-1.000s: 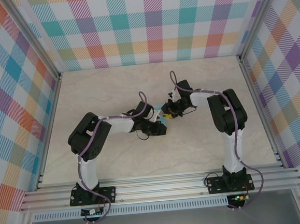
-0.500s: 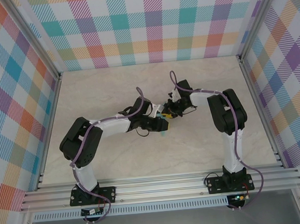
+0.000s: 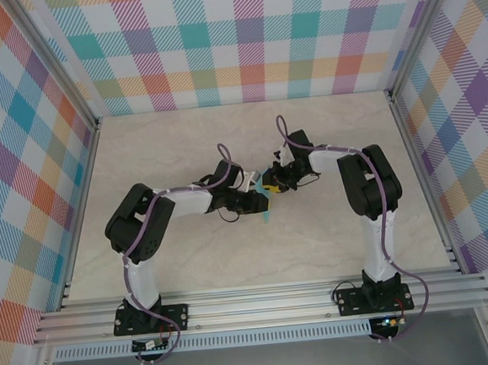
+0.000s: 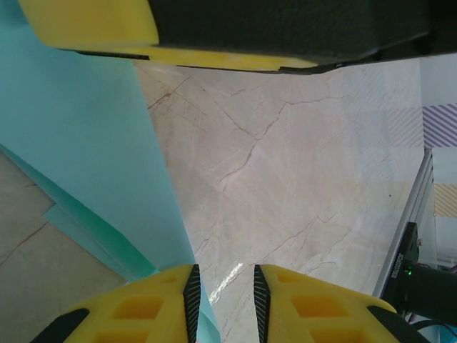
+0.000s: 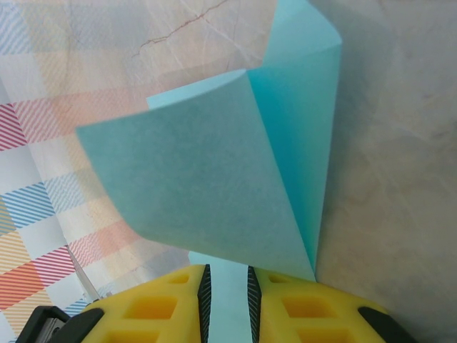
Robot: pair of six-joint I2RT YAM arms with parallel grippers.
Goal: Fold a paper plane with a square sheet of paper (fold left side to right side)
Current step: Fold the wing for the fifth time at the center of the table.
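Right wrist shows right jaws pinching the square sheet of paper (image 5: 214,179), left jaws ajar beside it

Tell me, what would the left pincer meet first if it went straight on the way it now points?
Probably the bare table, though depth is unclear; the turquoise paper stands just beside the left pincer, off that line.

Beige marble-patterned table (image 3: 166,155), thin brownish veins across its surface
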